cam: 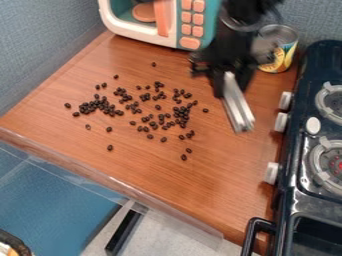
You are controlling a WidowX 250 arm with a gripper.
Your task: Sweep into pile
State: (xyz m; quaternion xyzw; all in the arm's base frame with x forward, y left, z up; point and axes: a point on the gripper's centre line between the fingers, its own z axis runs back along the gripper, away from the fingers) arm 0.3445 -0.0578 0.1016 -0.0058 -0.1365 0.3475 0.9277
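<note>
The black arm [242,17] comes in from the top edge, right of centre, and the hand [232,91] hangs down over the back of the surface [140,167], near the can [287,49]. Its fingers are clamped on a silvery bar [238,107], which slants down toward the stove [292,150]. The dark beans [101,105] lie scattered on the surface, left of the bar in the view, some bunched together.

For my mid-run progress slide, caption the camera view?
Gripper holding a silver bar beside dark beans scattered over the brown counter, not yet in one pile.
</note>
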